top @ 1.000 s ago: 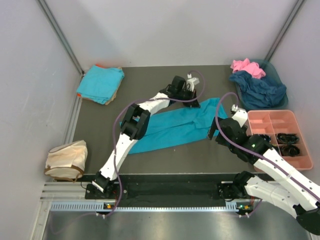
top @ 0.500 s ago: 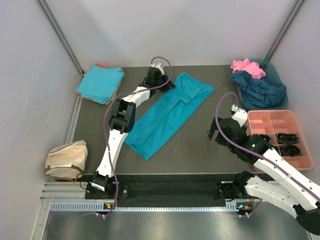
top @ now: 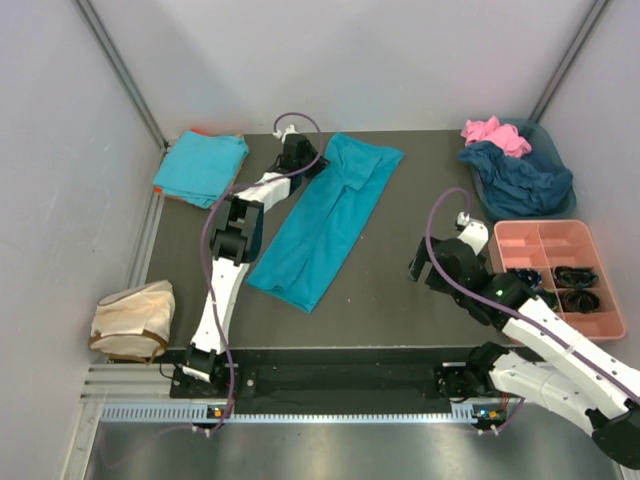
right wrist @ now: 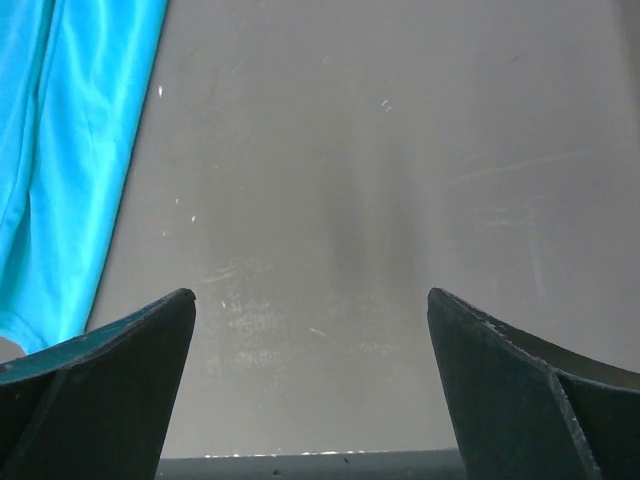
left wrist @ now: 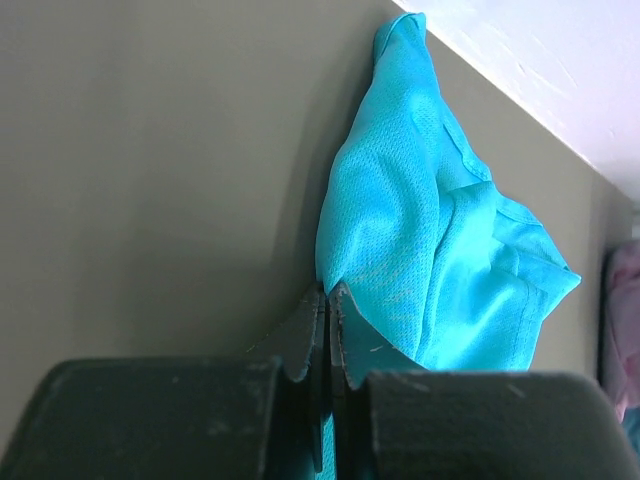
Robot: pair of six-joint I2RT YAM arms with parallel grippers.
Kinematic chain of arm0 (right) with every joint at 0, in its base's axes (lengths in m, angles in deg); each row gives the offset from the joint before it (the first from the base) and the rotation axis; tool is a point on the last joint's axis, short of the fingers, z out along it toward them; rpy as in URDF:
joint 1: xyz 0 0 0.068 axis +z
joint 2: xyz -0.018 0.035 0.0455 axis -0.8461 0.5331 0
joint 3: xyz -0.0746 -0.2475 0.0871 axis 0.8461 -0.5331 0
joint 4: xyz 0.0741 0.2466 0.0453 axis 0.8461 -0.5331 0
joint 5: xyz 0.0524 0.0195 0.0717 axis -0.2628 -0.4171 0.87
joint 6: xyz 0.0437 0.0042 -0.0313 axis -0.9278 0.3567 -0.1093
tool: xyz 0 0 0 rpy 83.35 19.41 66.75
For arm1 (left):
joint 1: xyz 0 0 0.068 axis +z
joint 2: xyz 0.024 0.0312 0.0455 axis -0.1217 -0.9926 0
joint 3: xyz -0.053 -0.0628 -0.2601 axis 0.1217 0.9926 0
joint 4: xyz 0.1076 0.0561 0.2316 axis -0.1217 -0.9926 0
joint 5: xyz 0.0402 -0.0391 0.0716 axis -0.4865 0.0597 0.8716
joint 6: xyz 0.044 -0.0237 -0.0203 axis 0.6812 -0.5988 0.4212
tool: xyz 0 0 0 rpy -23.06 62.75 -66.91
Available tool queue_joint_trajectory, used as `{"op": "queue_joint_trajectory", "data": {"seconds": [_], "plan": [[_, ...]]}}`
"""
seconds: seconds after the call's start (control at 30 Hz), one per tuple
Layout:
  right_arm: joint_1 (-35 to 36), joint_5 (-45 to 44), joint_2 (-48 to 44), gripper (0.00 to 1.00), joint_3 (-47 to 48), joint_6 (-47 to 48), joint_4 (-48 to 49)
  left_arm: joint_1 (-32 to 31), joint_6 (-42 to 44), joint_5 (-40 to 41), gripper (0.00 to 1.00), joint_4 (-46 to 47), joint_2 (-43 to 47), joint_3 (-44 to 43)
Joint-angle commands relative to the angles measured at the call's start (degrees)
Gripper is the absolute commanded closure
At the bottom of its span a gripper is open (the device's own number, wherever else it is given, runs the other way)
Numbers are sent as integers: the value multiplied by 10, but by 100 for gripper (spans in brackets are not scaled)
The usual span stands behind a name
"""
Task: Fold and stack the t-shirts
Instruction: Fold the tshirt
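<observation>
Only wrist view shows left gripper [left wrist: 327,293] clamped on teal t-shirt [left wrist: 430,250], right gripper [right wrist: 310,295] agape.

Your left arm [top: 222,285] stretches from the lower left of the frame up to the upper centre, with the left claw [left wrist: 327,292] pinched shut on an edge of the teal t-shirt [left wrist: 420,260]. Your right arm [top: 545,330] sits bent at lower right, with the right claw [right wrist: 311,300] spread wide and empty.

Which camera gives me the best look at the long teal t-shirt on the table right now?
Top external: the whole teal t-shirt shows, stretched out diagonally on the table. Left wrist shows only its bunched end, pinched in the shut left gripper; right wrist catches just one edge.
</observation>
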Motion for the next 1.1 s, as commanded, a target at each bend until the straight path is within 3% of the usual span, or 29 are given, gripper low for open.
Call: {"op": "queue_joint_trajectory", "data": {"seconds": [0.0, 0.23, 0.67, 0.87, 1.07], "plan": [[-5, 62, 40, 1, -52, -7, 110, 28, -1, 49, 100, -59, 25, 39], [-5, 206, 197, 1, -76, -14, 308, 51, 20, 71, 100, -62, 54, 81], [7, 356, 347, 4, -65, -39, 471, 79, 45, 114, 100, -76, 109, 153], [8, 416, 447, 11, -36, -47, 526, 84, 53, 123, 100, -75, 125, 181], [14, 462, 524, 28, -2, -61, 567, 93, 53, 122, 100, -67, 135, 208]]}}
